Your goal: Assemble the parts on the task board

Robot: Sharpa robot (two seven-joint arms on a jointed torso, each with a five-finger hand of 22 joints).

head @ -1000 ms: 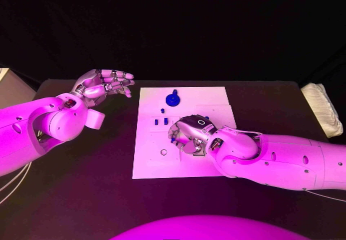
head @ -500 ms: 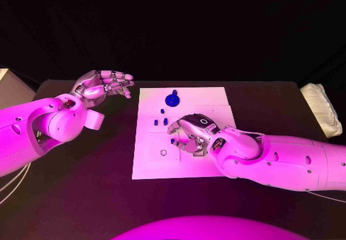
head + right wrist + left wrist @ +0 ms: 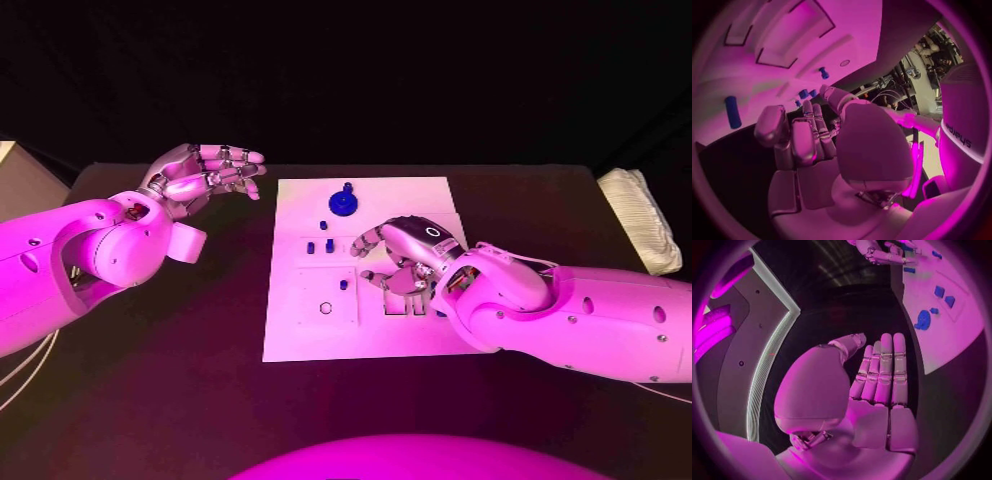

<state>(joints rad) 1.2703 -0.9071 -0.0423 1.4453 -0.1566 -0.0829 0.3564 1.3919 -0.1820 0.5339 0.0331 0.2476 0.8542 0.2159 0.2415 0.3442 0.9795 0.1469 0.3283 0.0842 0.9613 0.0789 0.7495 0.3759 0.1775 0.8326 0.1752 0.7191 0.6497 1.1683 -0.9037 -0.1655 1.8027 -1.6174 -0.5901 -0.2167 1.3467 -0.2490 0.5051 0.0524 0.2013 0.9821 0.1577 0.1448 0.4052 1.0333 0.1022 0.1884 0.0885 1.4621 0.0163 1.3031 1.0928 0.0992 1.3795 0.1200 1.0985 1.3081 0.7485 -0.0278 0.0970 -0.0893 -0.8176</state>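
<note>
While both arms reach in over it, the black table [image 3: 173, 380] carries everything listed, largest first.

Task board [image 3: 310, 335]: white plate at the table's middle, with shallow rectangular recesses.

Right hand [image 3: 400, 262]: over the board's middle, fingers [image 3: 366, 240] apart and half curled; nothing visibly held.

Left hand [image 3: 205, 172]: raised off the board's far left corner, fingers [image 3: 882, 370] straight and side by side, holding nothing.

Round blue part [image 3: 343, 202]: on the board's far edge, well apart from both hands.

Small blue parts [image 3: 320, 245]: a cluster just left of the right hand, plus one short peg [image 3: 345, 284] near its fingertips.

Handling, by judgement: the parts look like stiff, light plastic, smooth and liable to slip; best pinched across the sides.
</note>
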